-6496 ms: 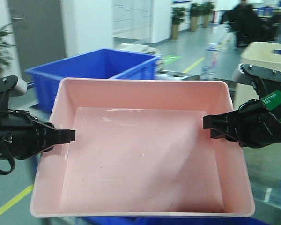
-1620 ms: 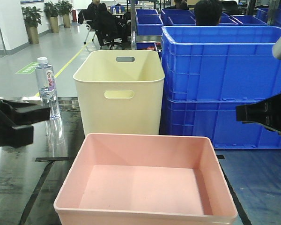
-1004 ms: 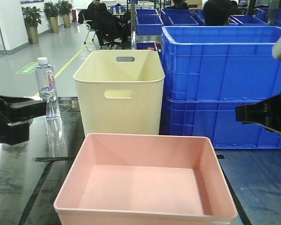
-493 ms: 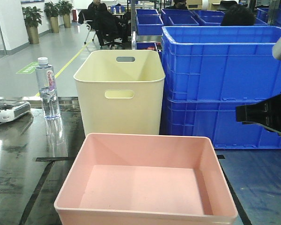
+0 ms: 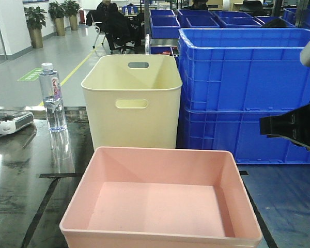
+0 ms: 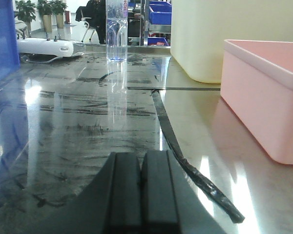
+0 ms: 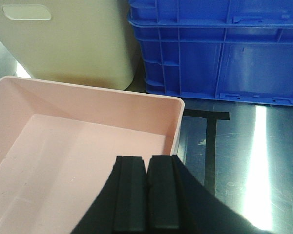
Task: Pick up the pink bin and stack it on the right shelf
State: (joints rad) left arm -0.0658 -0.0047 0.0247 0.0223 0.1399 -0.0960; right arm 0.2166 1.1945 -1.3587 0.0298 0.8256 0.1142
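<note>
Right tool — pads pressed flat together, clamping nothing, poised above the right side of the pink bin. Left tool — likewise clenched on nothing, low over the dark desk, with the bin off to its right and well apart; it does not appear in the front view. The bin rests upright on the desk, opening upward, directly before the cream bin and left of the stacked blue crates. Its long axis runs left to right across the robot's front. The right arm is judged nearer. The bin appears already set down; neither tool touches it.
</note>
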